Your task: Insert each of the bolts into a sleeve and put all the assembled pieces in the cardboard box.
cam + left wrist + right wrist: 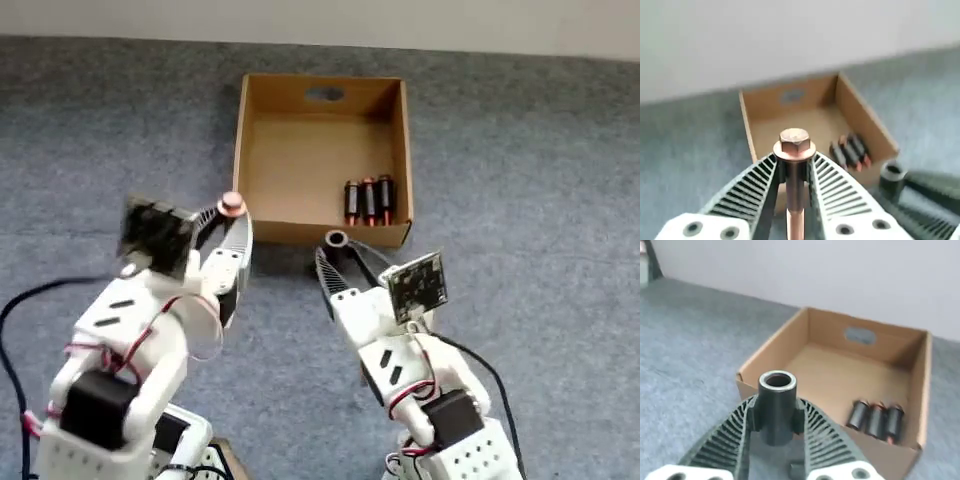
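My left gripper is shut on a copper bolt, held upright with its hex head up; from above the bolt sits just outside the near left corner of the cardboard box. My right gripper is shut on a black sleeve, upright with its bore facing up; the sleeve is just in front of the box's near wall. Three assembled pieces lie side by side in the box's near right corner, also seen as assembled pieces and assembled pieces.
Grey carpet covers the table around the box. The box's far wall has an oval handle hole. A black cable loops at the left arm's base.
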Motion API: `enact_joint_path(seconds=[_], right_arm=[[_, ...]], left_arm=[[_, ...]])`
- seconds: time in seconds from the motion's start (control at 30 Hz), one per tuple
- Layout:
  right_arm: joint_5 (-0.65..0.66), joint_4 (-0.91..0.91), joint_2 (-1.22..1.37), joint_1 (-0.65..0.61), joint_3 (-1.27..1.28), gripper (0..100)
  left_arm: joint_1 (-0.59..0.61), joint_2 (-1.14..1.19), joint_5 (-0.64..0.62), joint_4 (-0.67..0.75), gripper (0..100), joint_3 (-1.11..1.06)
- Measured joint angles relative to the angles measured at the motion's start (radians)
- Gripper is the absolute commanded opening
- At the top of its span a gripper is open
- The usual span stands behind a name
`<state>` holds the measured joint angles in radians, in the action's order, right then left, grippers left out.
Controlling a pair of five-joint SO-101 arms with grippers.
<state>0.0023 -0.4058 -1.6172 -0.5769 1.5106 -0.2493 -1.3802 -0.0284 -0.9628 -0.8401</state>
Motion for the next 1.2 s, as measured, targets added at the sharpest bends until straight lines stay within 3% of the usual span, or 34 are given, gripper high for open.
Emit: enact_joint_path(seconds=[0.17,0.37,0.6,1.07,1.2], right_arm=[[0.0,0.206,0.0,-0.015,0.121,0.6],[0.0,0.267,0.0,-0.015,0.15,0.6],[0.0,0.272,0.0,-0.015,0.15,0.6],[0.0,0.272,0.0,-0.015,0.15,0.6],[0.0,0.272,0.0,-0.015,0.157,0.6]], left_arm=[[0.002,-0.037,-0.006,0.043,1,0.0],[-0.005,-0.005,-0.008,0.169,1,0.0],[-0.189,0.152,-0.008,0.397,1,0.0],[-0.232,0.313,-0.012,0.445,1,-0.002],[-0.232,0.313,-0.147,0.445,1,-0.002]])
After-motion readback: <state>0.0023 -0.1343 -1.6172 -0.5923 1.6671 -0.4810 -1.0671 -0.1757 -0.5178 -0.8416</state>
